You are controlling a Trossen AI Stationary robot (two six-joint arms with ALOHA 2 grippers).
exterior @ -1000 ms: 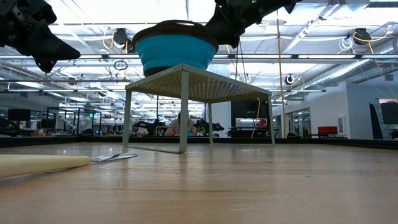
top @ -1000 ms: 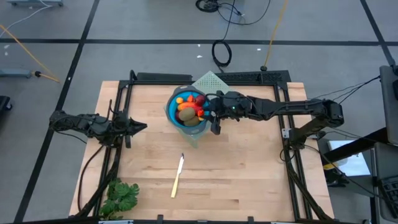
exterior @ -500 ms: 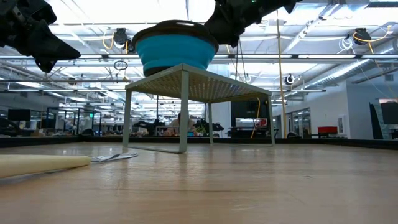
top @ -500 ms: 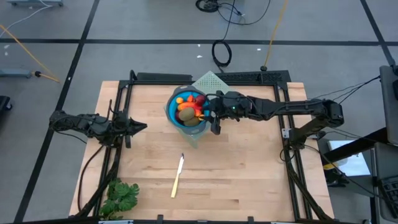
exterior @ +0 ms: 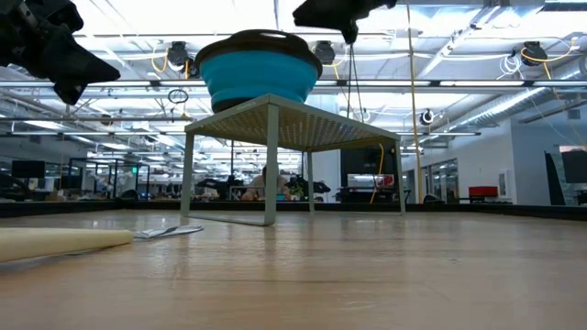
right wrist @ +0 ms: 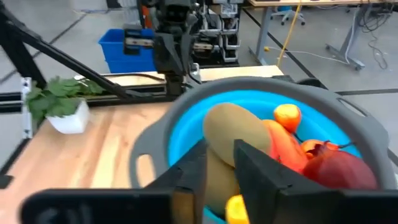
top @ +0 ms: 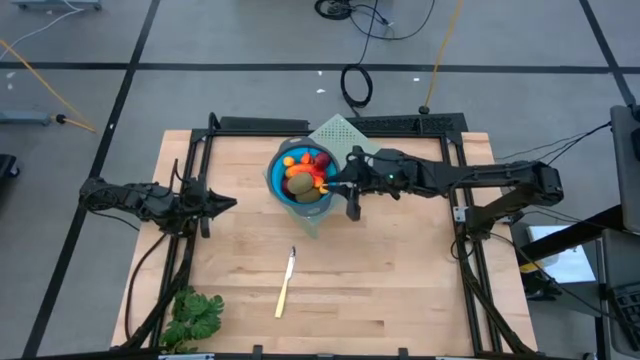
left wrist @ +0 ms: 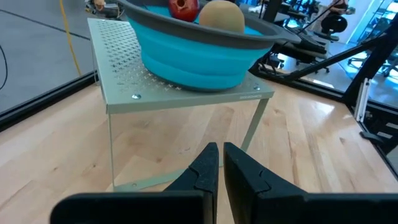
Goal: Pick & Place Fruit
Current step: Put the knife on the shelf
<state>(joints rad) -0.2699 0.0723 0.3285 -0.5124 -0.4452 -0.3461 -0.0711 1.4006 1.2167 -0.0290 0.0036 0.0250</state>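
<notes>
Right hand (top: 338, 182) hovers at the right rim of the blue bowl (top: 278, 186), raised a little above it; we read its fingers (right wrist: 189, 167) as set narrow with a slim gap between them, and nothing is held. We note the fruit (top: 304, 174) piled inside the bowl just left of this hand: a brown-green oval (right wrist: 233, 133), an orange-red oblong (right wrist: 285, 148), a dark red ball (right wrist: 339, 167) and a small orange piece (right wrist: 286, 116). Bowl stands on a perforated metal stand (exterior: 275, 120) at the far middle of the desk (top: 400, 270).

Left hand (top: 226, 203) waits to the left of the stand, above the desk, fingers nearly together and empty; fruit lies well apart from it, to its right and higher.

Nearer on the desk we see a knife with a pale cream handle (top: 285, 284) and, at the near left corner, a leafy green bunch (top: 195, 315).
</notes>
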